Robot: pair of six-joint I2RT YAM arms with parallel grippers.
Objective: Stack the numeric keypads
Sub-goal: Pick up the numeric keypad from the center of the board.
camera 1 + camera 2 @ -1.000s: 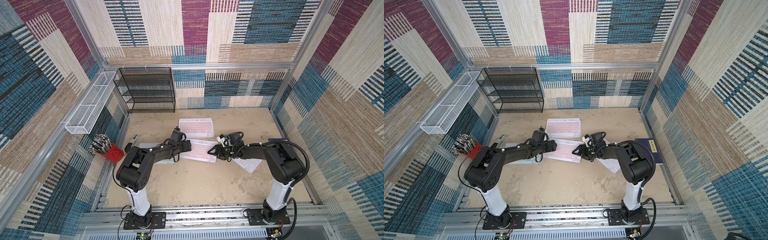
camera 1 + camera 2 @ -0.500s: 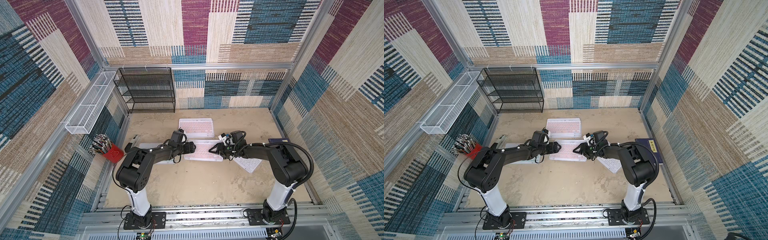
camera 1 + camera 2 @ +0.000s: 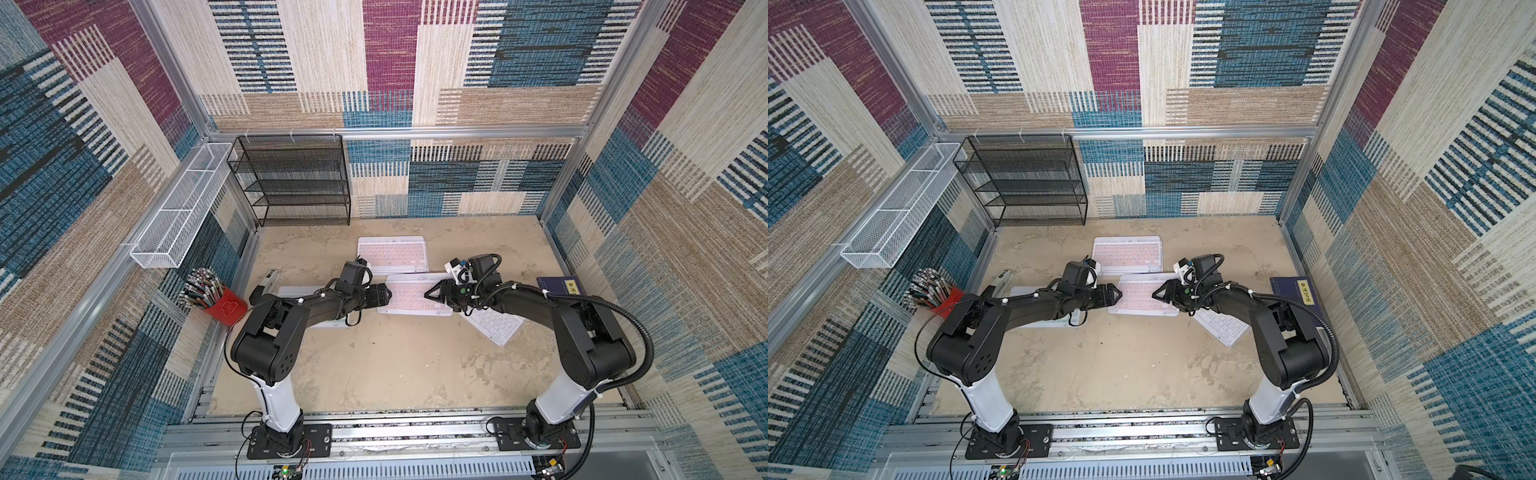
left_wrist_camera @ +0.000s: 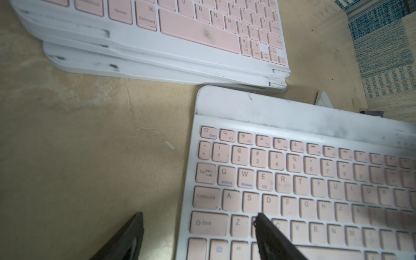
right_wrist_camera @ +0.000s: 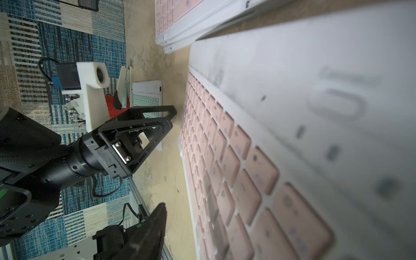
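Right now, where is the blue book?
In both top views the book lies flat at the table's right edge, just right of the white keypad.

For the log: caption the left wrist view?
Open fingers flank the edge of a pink keyboard; a keyboard stack lies beyond.

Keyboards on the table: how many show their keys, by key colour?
Pink keys: 2, the rear white-framed pink keyboard and the central pink keyboard.
White keys: 1, the slanted all-white keyboard.
Mint green keys: 1, the white-framed mint keyboard.
Total: 4; white layers stacked under the rear one hide their keys.
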